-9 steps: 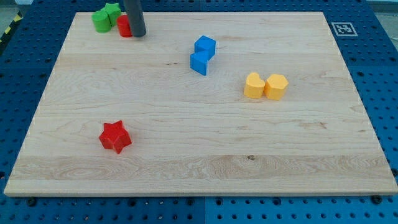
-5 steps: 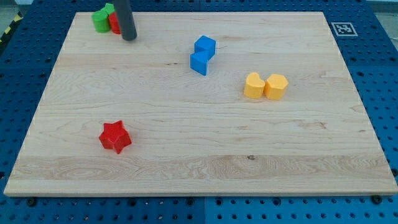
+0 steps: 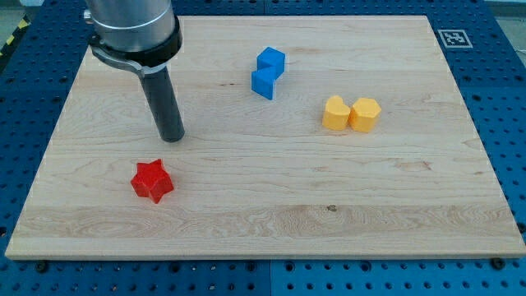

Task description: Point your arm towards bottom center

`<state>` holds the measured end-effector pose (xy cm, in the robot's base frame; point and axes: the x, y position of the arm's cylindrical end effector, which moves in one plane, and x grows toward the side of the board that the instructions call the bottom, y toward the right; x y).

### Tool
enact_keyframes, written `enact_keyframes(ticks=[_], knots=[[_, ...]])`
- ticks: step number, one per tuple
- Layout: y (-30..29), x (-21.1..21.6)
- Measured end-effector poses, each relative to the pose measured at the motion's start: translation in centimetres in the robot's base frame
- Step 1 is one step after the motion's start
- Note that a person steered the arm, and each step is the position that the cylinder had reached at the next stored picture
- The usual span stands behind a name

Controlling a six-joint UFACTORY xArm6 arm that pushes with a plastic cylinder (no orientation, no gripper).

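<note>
Mid-travel: our tip (image 3: pixel 172 137) sits at 1 o'clock of the red star (image 3: pixel 152 181), just clear; no jaws on this rig; next we head to 5 o'clock across the worktop (image 3: pixel 271 222), skirting the star.

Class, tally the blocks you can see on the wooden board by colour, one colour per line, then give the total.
Blue: 2, the upper blue block and the lower blue block, touching.
Yellow: 2, the left yellow block and the right yellow block, side by side.
Red: 1, the red star block, just below my tip.
Total: 5 visible blocks.
</note>
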<state>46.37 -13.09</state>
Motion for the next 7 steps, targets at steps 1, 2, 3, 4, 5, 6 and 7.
enact_keyframes(ticks=[1,2,3,4,5,6,7], knots=[[0.6,1.3],[3.3,3.9],[4.5,6.0],[4.5,8.8],[5.7,11.9],[5.7,11.9],[5.1,12.8]])
